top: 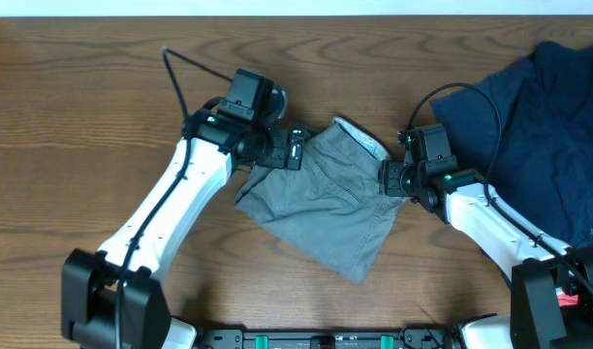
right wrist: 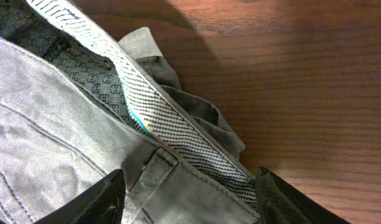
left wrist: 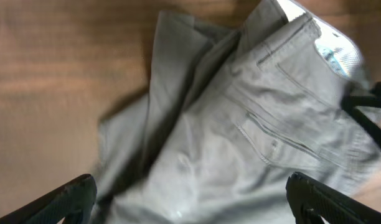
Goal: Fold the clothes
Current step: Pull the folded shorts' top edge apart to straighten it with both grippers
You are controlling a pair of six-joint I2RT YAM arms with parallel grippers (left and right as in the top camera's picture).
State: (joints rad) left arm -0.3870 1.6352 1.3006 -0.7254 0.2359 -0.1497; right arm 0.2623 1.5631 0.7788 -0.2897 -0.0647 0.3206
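The grey shorts (top: 321,208) lie crumpled in the middle of the table, with the pale speckled waistband (top: 364,136) at the top right. My left gripper (top: 298,147) is at their upper left edge. In the left wrist view the shorts (left wrist: 240,124) fill the middle and right of the frame and the fingers (left wrist: 190,202) stand wide apart over the fabric. My right gripper (top: 389,179) is at the shorts' right edge. In the right wrist view its open fingers (right wrist: 190,199) straddle the waistband (right wrist: 178,140) and a belt loop. The navy garment (top: 539,126) lies at the far right.
The wooden table (top: 74,145) shows bare at the left and along the front. A black cable (top: 180,82) runs over the left arm, and another loops over the navy garment's edge by the right arm. The arm bases stand at the front edge.
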